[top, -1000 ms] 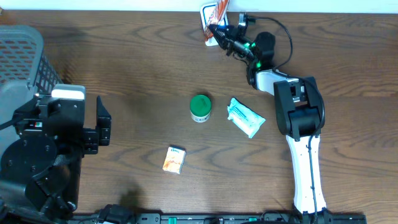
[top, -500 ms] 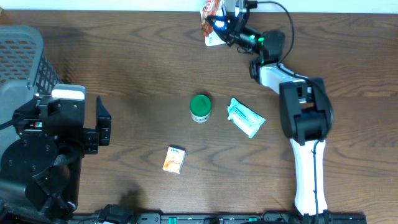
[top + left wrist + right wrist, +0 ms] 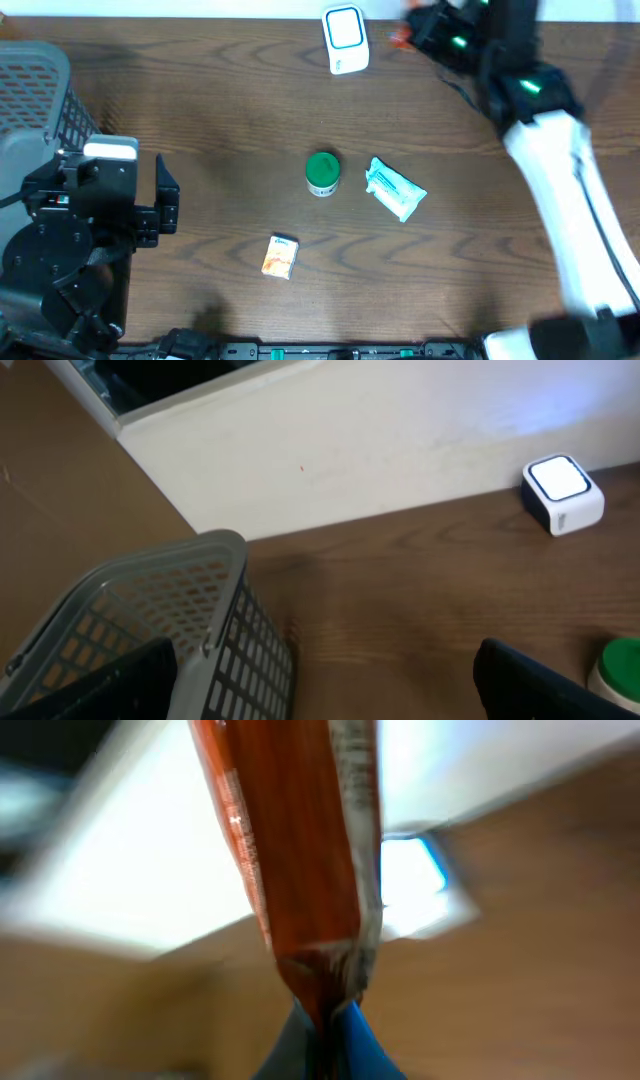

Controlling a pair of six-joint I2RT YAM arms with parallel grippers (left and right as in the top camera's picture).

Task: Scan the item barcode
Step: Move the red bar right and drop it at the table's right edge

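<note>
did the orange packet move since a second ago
Yes: the orange packet, held in the right pincer, moved right, off the white scanner, now uncovered.

orange packet (image 3: 300,850): blurred, top cut off | basket (image 3: 40,90): cut by edge

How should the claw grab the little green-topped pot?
Come straight down from above and pinch its round sides below the lid. The pot stands upright, apart from the packet beside it, so that probably suits best.
</note>
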